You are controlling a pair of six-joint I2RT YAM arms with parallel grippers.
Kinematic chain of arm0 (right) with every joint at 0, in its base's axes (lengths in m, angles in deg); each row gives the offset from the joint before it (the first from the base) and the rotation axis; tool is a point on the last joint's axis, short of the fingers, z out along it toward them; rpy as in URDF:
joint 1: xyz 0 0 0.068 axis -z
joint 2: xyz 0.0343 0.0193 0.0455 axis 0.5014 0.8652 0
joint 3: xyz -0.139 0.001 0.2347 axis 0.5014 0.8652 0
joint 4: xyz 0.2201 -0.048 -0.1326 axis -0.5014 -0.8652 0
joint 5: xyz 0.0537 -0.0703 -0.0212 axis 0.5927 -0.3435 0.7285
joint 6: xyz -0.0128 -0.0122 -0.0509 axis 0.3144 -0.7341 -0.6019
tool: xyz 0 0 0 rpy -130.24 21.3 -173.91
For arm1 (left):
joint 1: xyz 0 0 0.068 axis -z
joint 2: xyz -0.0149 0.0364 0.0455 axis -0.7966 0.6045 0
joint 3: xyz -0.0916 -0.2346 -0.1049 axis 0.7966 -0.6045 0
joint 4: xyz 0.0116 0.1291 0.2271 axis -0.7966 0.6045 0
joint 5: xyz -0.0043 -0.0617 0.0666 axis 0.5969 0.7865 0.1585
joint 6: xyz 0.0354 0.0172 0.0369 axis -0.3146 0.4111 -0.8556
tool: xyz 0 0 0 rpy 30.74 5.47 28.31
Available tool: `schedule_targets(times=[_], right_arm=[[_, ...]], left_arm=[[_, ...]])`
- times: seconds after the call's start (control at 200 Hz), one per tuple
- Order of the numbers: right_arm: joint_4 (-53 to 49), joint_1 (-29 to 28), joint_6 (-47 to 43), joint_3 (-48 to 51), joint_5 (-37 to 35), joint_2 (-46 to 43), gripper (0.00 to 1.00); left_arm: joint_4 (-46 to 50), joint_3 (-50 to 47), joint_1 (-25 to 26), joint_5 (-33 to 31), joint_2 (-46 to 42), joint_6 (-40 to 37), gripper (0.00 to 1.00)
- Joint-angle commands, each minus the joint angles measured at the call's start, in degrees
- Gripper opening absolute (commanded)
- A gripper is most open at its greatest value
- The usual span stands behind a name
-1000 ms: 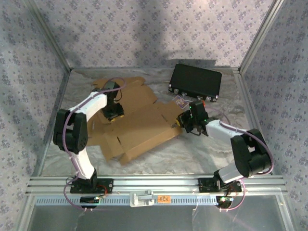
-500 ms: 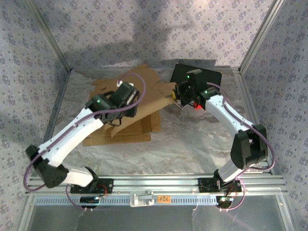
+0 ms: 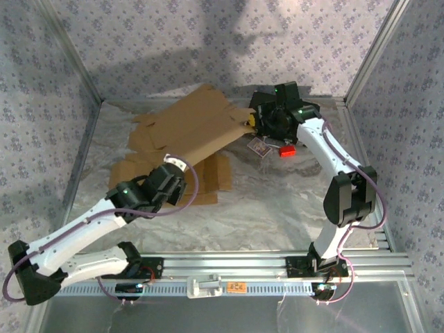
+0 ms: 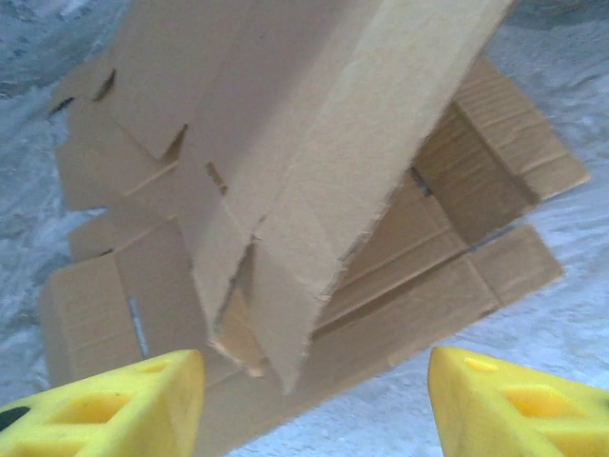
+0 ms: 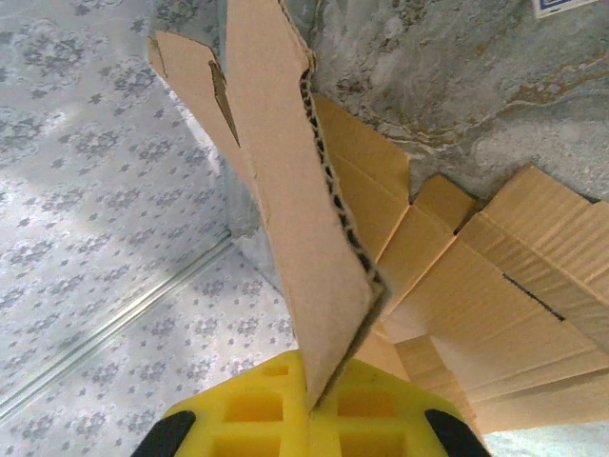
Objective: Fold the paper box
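Corrugated cardboard box blank (image 3: 182, 132) | tabletop (image 3: 277, 201) 10 o'clock, one side raised | right jaws clamped on raised edge, 1 o'clock | left jaws open, empty, 8 o'clock | advice: hold edge firm, press along score

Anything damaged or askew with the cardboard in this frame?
Yes. The cardboard sheet is half lifted and tilted, pinched at one edge by the right pincer. In the left wrist view its lower flap edge looks ragged, possibly torn. The left pincer is open, touching nothing.

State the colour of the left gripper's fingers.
Bright yellow fingers, best seen in the left wrist view.
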Motion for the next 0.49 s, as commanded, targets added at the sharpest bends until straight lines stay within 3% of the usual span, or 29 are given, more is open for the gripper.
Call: schedule_targets(times=[0.0, 0.18, 0.35, 0.435, 0.49], right_arm=[[-3.3, 0.9, 1.2, -2.3, 2.3, 0.8, 0.00], [-4.4, 1.6, 1.3, -2.6, 2.9, 0.5, 0.00], [-4.6, 2.1, 1.8, -2.7, 3.6, 0.5, 0.00], [-4.7, 2.4, 1.5, -3.1, 3.6, 0.5, 0.00], [-4.7, 2.7, 1.4, -3.1, 3.7, 0.5, 0.00]], left_arm=[[-4.2, 1.4, 0.2, -8.8, 5.0, -4.0, 0.63], [-7.9, 3.5, 0.1, -11.1, 12.7, -7.9, 0.62], [-11.4, 2.0, -0.3, -12.7, 14.1, -11.0, 0.59], [-12.4, 1.8, -1.3, -13.4, 14.2, -12.2, 0.49], [-12.7, 1.8, -2.1, -12.7, 14.3, -13.1, 0.34]])
